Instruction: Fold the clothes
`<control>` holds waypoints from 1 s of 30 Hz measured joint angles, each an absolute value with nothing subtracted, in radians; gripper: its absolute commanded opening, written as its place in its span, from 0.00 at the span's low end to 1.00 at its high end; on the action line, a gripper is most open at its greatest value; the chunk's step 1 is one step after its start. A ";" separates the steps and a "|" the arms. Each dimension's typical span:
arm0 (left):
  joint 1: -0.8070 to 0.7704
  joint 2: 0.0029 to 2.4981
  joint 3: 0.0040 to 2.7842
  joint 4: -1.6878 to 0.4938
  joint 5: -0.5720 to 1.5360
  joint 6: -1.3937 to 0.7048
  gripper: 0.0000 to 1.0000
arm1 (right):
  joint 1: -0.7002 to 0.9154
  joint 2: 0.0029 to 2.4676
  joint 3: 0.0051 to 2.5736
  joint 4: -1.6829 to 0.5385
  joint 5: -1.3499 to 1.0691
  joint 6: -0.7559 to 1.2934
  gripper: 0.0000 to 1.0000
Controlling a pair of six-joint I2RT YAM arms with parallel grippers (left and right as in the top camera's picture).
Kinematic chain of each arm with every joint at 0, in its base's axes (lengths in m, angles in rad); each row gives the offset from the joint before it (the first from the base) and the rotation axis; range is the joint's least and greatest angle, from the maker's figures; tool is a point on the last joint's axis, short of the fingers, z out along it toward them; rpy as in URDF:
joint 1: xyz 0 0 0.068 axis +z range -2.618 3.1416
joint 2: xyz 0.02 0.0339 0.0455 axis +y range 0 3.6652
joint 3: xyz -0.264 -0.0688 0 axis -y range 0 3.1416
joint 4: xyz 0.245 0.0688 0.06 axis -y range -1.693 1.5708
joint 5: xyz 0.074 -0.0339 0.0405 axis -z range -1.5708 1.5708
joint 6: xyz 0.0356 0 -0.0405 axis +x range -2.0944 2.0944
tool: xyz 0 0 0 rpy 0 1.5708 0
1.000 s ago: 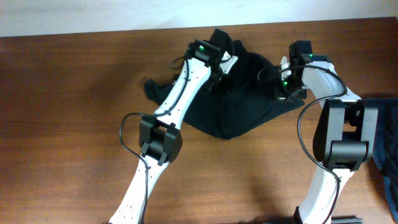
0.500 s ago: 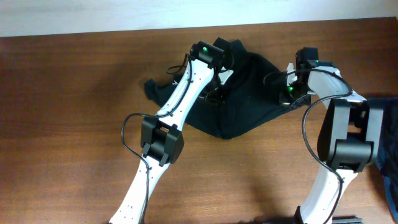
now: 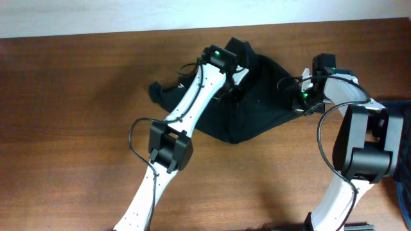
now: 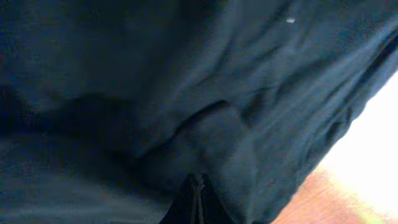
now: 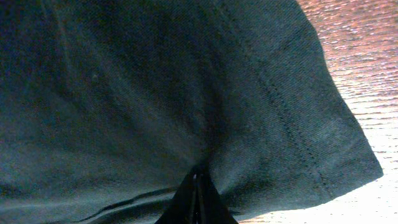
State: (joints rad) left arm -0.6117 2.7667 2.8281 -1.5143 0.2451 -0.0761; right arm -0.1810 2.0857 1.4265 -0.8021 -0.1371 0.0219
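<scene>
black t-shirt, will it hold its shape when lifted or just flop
Probably floppy: the black T-shirt lies creased and bunches where the right claw pinches it. Likely light, since a small pinch gathers the soft fabric. It may sag below the grip.

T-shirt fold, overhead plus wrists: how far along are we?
Done: no finished fold shows. The black T-shirt lies bunched in a rough triangle at the far side of the table. In hand: only the right pincer is shut on a pinch of its fabric. Left: probably spread it flat, then make every fold.
</scene>
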 measured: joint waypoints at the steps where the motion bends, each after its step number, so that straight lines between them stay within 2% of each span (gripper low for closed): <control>1: -0.620 2.769 2.828 -1.513 0.244 -0.076 0.02 | -0.181 2.086 1.427 -0.802 -0.137 0.022 0.04; 6: -0.665 2.788 2.828 -1.539 0.207 -0.076 0.02 | -0.181 2.086 1.425 -0.801 -0.137 0.022 0.04; 10: -0.682 2.802 2.828 -1.589 0.158 -0.075 0.11 | -0.181 2.086 1.425 -0.801 -0.138 0.022 0.04; 14: -0.680 2.802 2.828 -1.606 0.101 -0.076 0.11 | -0.182 2.086 1.425 -0.801 -0.140 0.023 0.04; 20: -0.677 2.803 2.828 -1.651 0.050 -0.076 0.09 | -0.182 2.086 1.425 -0.801 -0.140 0.023 0.04; 24: -0.677 2.803 2.828 -1.684 0.024 -0.084 0.01 | -0.182 2.086 1.425 -0.801 -0.140 0.023 0.04; 30: -0.677 2.803 2.827 -1.684 0.022 -0.107 0.00 | -0.182 2.084 1.423 -0.799 -0.140 0.023 0.04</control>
State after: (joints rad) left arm -0.6765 2.8025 2.8269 -1.6844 0.0223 -0.1066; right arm -0.1822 2.0842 1.4231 -0.7986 -0.1402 0.0235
